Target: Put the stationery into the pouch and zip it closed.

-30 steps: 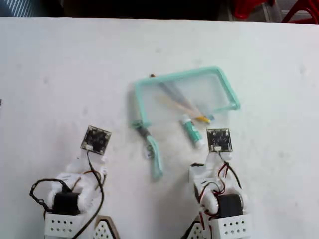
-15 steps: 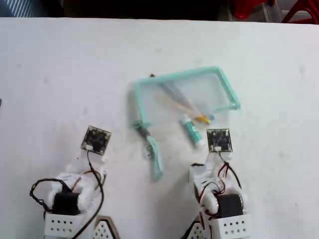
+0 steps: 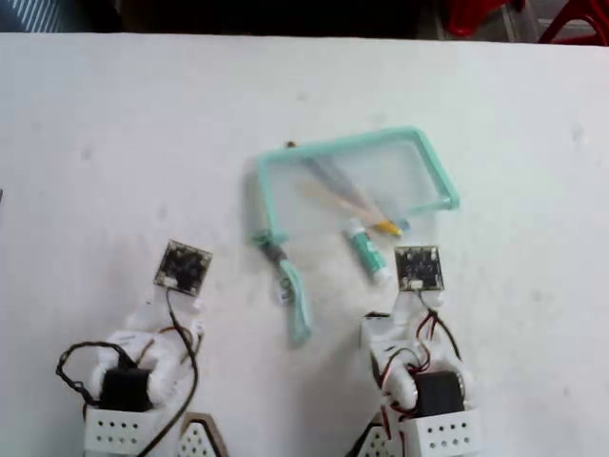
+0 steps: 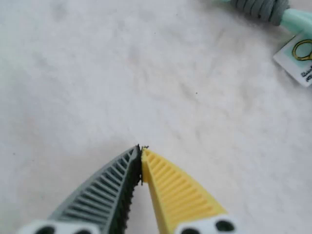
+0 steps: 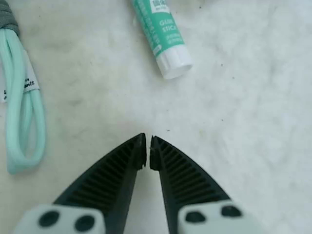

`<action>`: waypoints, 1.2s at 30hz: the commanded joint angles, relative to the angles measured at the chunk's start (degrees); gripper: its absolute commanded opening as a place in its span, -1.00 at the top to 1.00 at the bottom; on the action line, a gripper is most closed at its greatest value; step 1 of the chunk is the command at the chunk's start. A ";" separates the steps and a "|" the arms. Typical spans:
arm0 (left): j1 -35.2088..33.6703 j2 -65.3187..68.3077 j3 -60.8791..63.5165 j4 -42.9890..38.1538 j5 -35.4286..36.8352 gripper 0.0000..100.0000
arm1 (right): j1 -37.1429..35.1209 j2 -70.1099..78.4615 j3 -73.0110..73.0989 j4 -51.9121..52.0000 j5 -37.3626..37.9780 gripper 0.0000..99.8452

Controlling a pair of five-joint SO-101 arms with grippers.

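A clear pouch [image 3: 357,181] with a mint-green border lies mid-table, with pens or pencils [image 3: 352,200] showing through it. Its mint wrist strap [image 3: 293,295] trails toward the arms and appears as a loop [image 5: 22,122] in the right wrist view. A green-and-white glue stick [image 3: 367,251] [image 5: 163,41] lies at the pouch's near edge, just ahead of my right gripper [image 5: 147,146], which is shut and holds nothing. My left gripper [image 4: 141,153] is shut over bare table, with the strap's grey knot [image 4: 258,9] and tag [image 4: 297,56] off to one side. Both arms sit at the near edge.
The white tabletop [image 3: 114,124] stretches wide around the pouch. Red chair legs [image 3: 561,19] stand beyond the far right edge. The two arm bases [image 3: 124,400] [image 3: 423,400] occupy the near edge.
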 commanded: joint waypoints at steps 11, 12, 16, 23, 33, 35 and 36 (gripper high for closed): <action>0.04 -0.31 -0.18 0.44 -0.44 0.95 | 0.13 -0.31 0.44 0.48 -0.26 0.96; 0.04 -0.31 -0.18 0.44 -0.44 0.95 | 0.04 -0.31 0.44 0.48 -0.26 0.96; 0.04 -0.31 -0.18 0.44 -0.44 0.95 | 0.04 -0.31 0.44 0.48 -0.26 0.96; 0.04 -0.31 -0.18 0.35 -0.79 0.95 | -0.04 -0.31 0.44 0.48 -0.26 0.96; -0.31 -0.31 -14.07 0.44 -0.88 0.95 | -0.13 -0.31 0.44 -1.71 -0.26 0.96; -0.22 -0.31 -18.55 0.44 -0.79 0.95 | 0.22 -0.31 0.44 -2.33 -0.26 0.96; -0.13 -0.31 -20.22 0.09 -0.79 0.95 | 0.22 -0.31 0.44 -2.33 -0.26 0.96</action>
